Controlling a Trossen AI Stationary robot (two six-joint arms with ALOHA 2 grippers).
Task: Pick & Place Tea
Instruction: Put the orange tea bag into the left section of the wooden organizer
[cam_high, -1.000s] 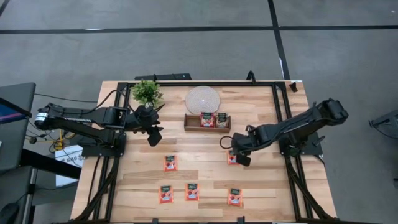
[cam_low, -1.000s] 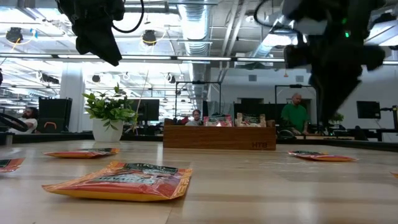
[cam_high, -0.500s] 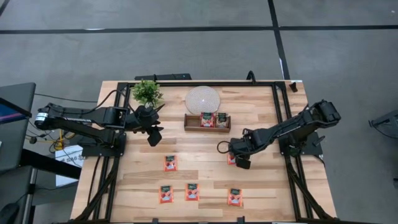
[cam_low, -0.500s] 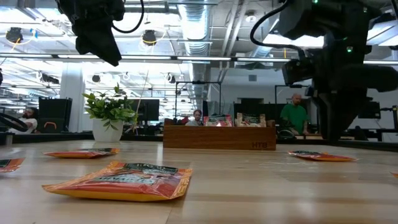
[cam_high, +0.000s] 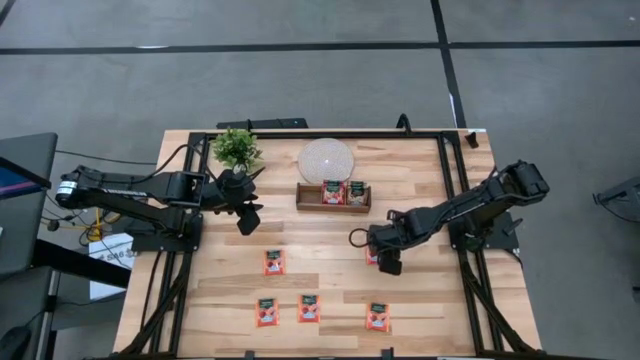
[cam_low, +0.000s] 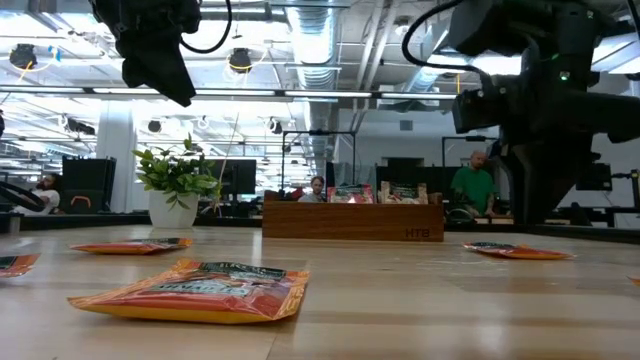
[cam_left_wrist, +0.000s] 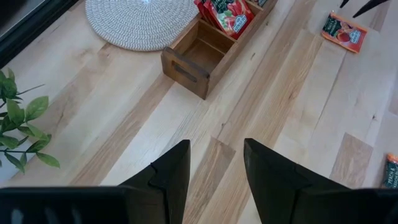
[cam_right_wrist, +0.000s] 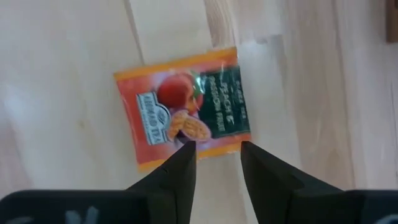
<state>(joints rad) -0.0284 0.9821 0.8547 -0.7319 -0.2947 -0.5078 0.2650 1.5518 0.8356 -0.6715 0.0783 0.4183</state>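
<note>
Now the right gripper (cam_high: 388, 262) hangs right over a tea packet (cam_high: 373, 256) on the table (cam_high: 420, 300), fingers apart.

From the left: the left gripper (cam_high: 247, 222) waits above the table near the plant (cam_high: 236, 148), its fingers parted with nothing between them. Next comes a wooden box (cam_high: 333, 196) holding two tea packets upright, with a round woven mat (cam_high: 326, 159) just behind it. Four more packets lie flat toward the table's front. At the right, the right gripper's fingers (cam_right_wrist: 180, 168) sit spread on either side of the orange packet's near edge, and that packet lies flat in front of the box.
</note>
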